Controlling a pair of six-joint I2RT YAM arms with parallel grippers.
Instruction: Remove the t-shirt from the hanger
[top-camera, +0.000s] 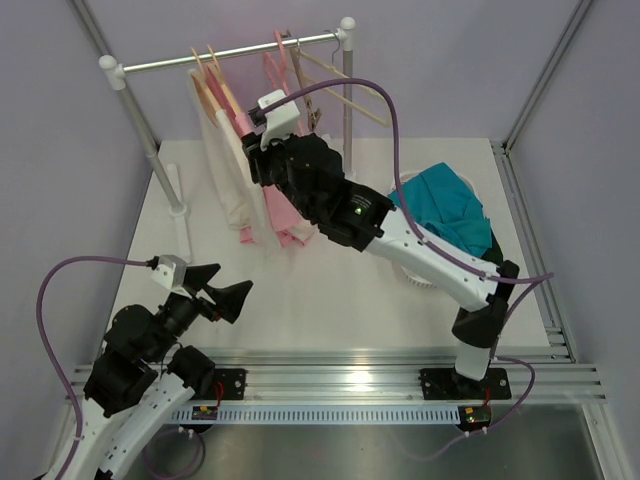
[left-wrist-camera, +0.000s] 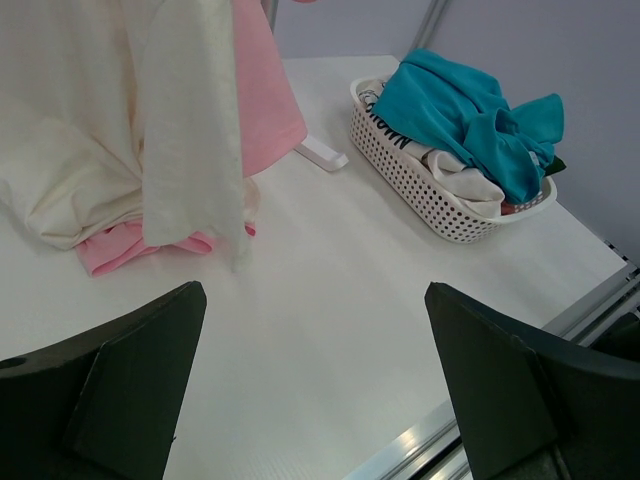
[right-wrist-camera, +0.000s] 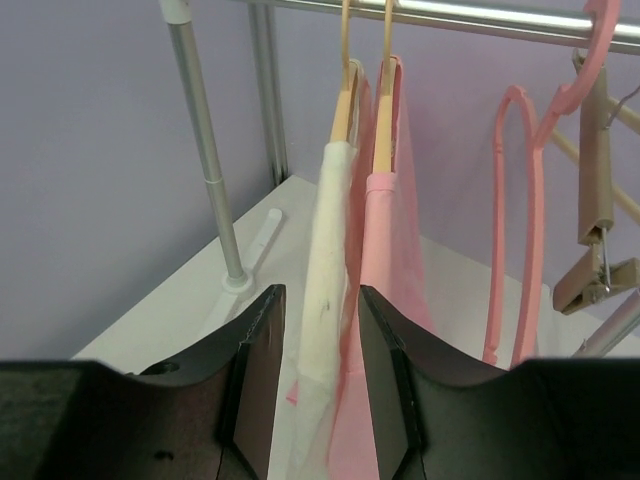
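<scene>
Right hand (right-wrist-camera: 318, 385) part-closed around hanging cream shirt (right-wrist-camera: 325, 300), beside pink t-shirt (right-wrist-camera: 385, 290) on hanger (right-wrist-camera: 384, 120). Left hand (left-wrist-camera: 315, 385) wide, holding nothing, above bench (left-wrist-camera: 330, 300).

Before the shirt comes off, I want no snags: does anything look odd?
Yes: the cream shirt and pink t-shirt hang so low their hems bunch on the table, and clothes spill over the basket rim.

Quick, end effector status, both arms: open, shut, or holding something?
Left end effector: open, empty, above the table.
Right end effector: jaws partly apart around the cream shirt beside the t-shirt; whether it grips cannot be told.
</scene>
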